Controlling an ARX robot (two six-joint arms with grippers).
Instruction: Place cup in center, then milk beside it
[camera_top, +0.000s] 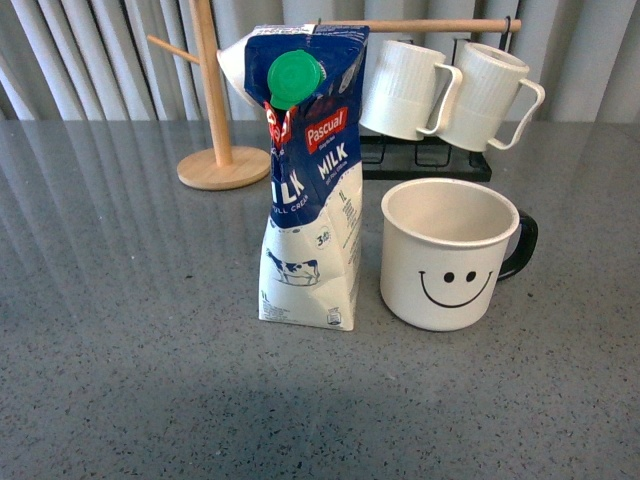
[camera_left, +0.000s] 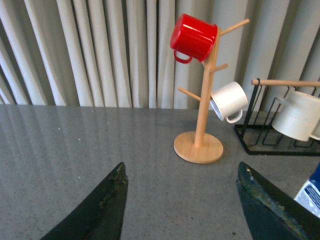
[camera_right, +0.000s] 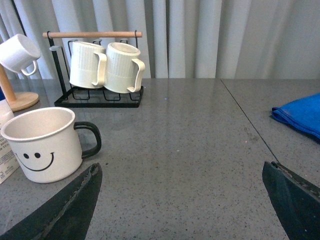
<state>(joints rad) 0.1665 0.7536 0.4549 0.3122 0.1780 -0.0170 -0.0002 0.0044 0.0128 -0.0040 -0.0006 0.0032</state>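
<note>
The cup (camera_top: 443, 256), a large white mug with a black smiley face and black handle, stands upright on the grey table in the front view. The milk (camera_top: 308, 170), a blue and white Pascual carton with a green cap, stands upright just left of it, a small gap between them. The cup also shows in the right wrist view (camera_right: 41, 145), with a strip of the carton (camera_right: 6, 150) beside it. A corner of the carton shows in the left wrist view (camera_left: 311, 192). My left gripper (camera_left: 182, 172) is open and empty. My right gripper (camera_right: 181, 172) is open and empty, off to the cup's handle side.
A wooden mug tree (camera_left: 200, 100) holds a red mug (camera_left: 194, 37) and a small white mug (camera_left: 229, 101). A black rack (camera_top: 430, 160) holds two ribbed white mugs (camera_top: 405, 88) behind the cup. A blue cloth (camera_right: 299, 115) lies far off beside the right gripper.
</note>
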